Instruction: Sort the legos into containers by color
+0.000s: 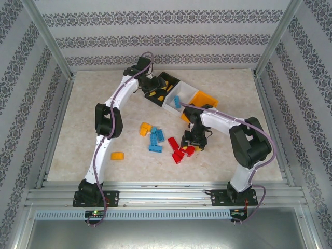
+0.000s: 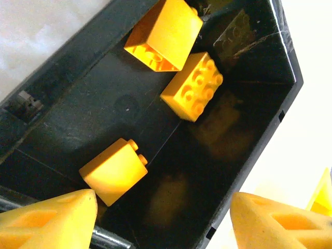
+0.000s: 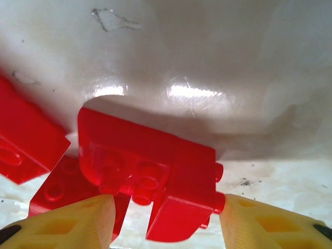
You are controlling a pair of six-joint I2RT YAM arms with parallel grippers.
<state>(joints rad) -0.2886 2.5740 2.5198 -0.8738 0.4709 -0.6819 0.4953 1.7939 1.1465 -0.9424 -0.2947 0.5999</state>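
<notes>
Left gripper (image 2: 163, 210) | we see its fingers wide open, holding nothing, over the black bin (image 2: 67, 119) with three yellow legos (image 2: 189, 85) | right gripper (image 3: 166, 210) | fingers sit on both sides of a red lego (image 3: 150, 166) on the table (image 1: 78, 129) | we cannot tell if they pinch it

The white bin (image 1: 184, 91) stands mid-row on the desk (image 1: 88, 104), with the black bin (image 1: 171, 79) joined at its left and the orange bin (image 1: 205, 98) at its right. A blue brick (image 1: 177, 101) lies inside it. The left claw (image 1: 155, 89) hangs just left of it, over the black bin. Nearer than it, the right claw (image 1: 194, 142) sits over the red bricks (image 1: 182, 153). The blue bricks (image 1: 155, 139) and yellow bricks (image 1: 145, 128) lie to the near left.
</notes>
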